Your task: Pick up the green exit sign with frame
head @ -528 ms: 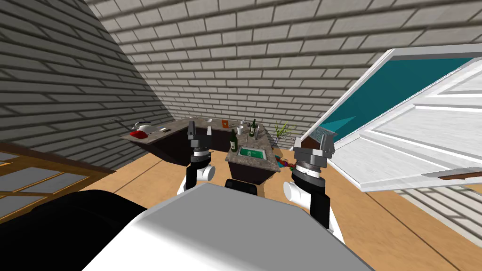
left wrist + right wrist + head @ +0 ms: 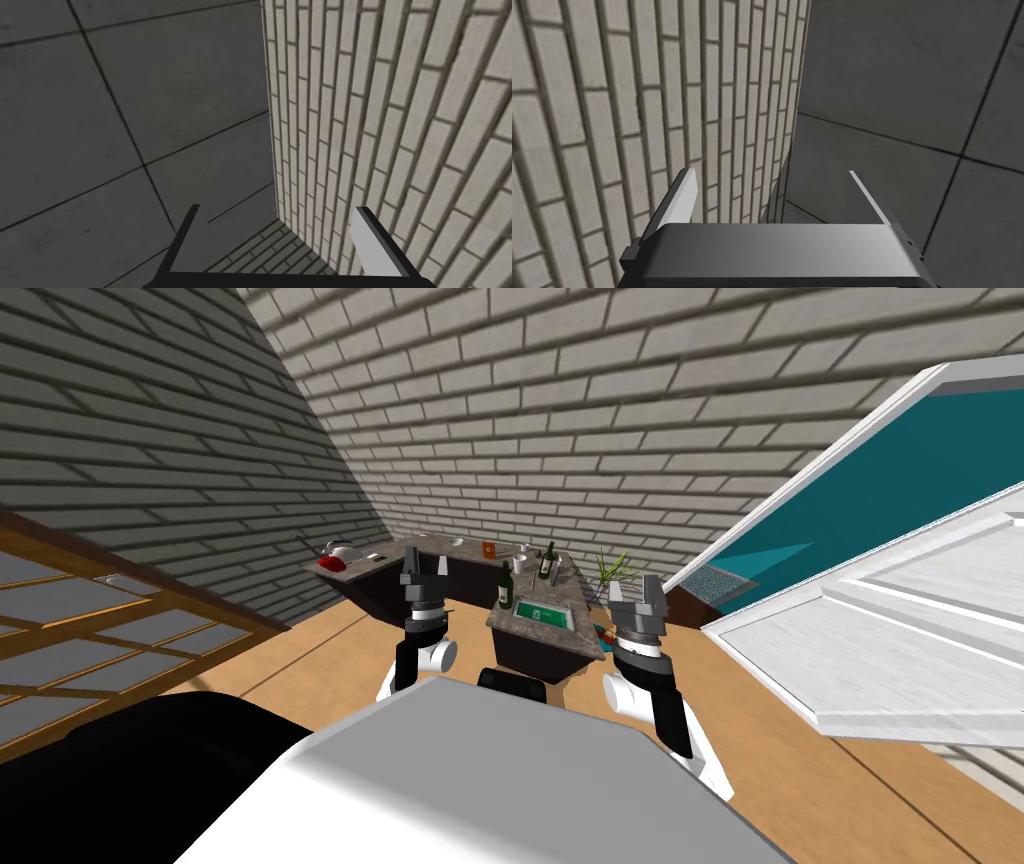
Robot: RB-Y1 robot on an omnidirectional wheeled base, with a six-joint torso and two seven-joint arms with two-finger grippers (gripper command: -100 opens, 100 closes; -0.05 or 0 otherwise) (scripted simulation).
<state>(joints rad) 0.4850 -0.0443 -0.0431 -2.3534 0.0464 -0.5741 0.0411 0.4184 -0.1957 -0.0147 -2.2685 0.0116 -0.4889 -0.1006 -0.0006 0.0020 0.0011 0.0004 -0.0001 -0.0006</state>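
Observation:
The green exit sign (image 2: pixel 539 615) lies flat in its pale frame on the near end of a dark counter with a speckled stone top (image 2: pixel 578 638), straight ahead of me. My left gripper (image 2: pixel 424 567) is raised to the left of that counter end, fingers open and empty; its fingers (image 2: pixel 372 242) stand wide apart in the left wrist view. My right gripper (image 2: pixel 637 591) is raised to the right of the counter end, also open and empty, as its fingers (image 2: pixel 682 195) show in the right wrist view. Both hands are well short of the sign.
Two dark green bottles (image 2: pixel 506 587) (image 2: pixel 547 561), a white cup (image 2: pixel 520 562) and an orange box (image 2: pixel 488 551) stand behind the sign. A red object (image 2: pixel 331 561) lies on the counter's left wing. A plant (image 2: pixel 616 569) and a white open door (image 2: pixel 900 638) are to the right.
My head view has shifted only slightly, and the sign still sits just right of the middle. The right gripper has turned; both stay open.

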